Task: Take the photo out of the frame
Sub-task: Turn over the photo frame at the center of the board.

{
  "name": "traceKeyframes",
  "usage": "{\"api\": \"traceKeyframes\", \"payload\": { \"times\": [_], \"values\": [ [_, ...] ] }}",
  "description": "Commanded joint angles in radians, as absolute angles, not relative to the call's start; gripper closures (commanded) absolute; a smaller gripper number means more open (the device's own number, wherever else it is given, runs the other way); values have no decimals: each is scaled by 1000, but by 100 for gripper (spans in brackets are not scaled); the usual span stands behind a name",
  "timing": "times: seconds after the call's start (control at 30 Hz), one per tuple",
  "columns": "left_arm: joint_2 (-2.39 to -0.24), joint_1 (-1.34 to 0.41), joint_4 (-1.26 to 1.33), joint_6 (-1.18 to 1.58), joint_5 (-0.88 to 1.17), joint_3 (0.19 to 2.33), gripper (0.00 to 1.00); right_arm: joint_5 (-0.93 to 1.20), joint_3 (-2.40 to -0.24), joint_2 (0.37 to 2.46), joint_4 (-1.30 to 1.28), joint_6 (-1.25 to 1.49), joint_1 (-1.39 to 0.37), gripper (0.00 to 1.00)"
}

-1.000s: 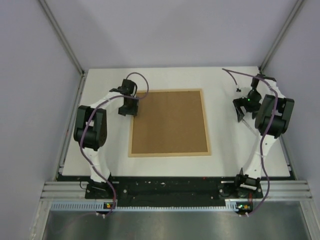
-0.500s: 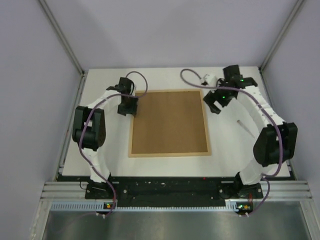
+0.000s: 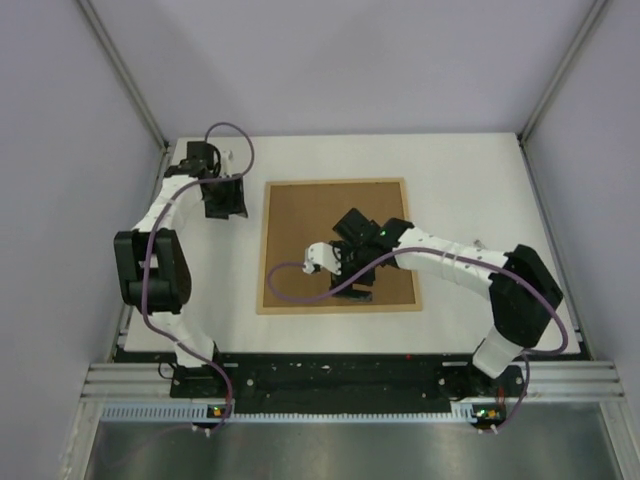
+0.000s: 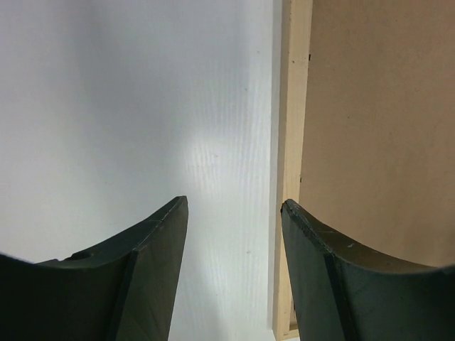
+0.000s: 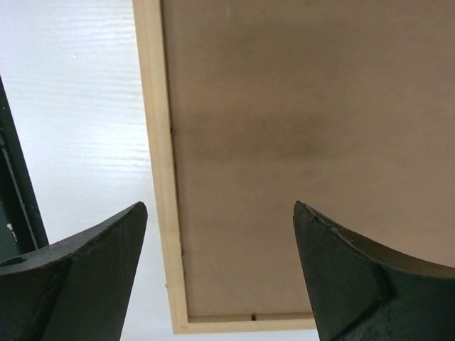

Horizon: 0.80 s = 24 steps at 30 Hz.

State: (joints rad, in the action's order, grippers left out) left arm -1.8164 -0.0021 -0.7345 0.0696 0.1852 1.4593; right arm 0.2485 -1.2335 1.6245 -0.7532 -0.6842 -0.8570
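The photo is out of sight, presumably beneath the brown backing board of the face-down frame, so the right gripper, jaws spread above that board, should work at the board's edge while the left gripper, likewise spread just outside the frame's left border, steadies the frame.

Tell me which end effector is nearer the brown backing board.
Right. The right end effector hangs over the backing board itself; the left end effector hovers beside the frame, over the table.
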Motion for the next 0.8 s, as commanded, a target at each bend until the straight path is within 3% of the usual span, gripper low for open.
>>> {"api": "traceKeyframes", "payload": {
  "times": [0.0,0.2,0.67,0.77],
  "values": [
    [-1721,63,-749,32,264,1430,39,199,-1207,1683,-652,-629,-911,19],
    [-1677,81,-736,12,299,1344,39,221,-1171,1726,-638,-600,-965,30],
    [-1683,83,-713,9,347,1307,40,124,-1068,1773,-522,-583,-1025,41],
    [-1687,81,-715,9,359,1302,40,118,-1065,1789,-518,-589,-1028,55]
  ]
}}
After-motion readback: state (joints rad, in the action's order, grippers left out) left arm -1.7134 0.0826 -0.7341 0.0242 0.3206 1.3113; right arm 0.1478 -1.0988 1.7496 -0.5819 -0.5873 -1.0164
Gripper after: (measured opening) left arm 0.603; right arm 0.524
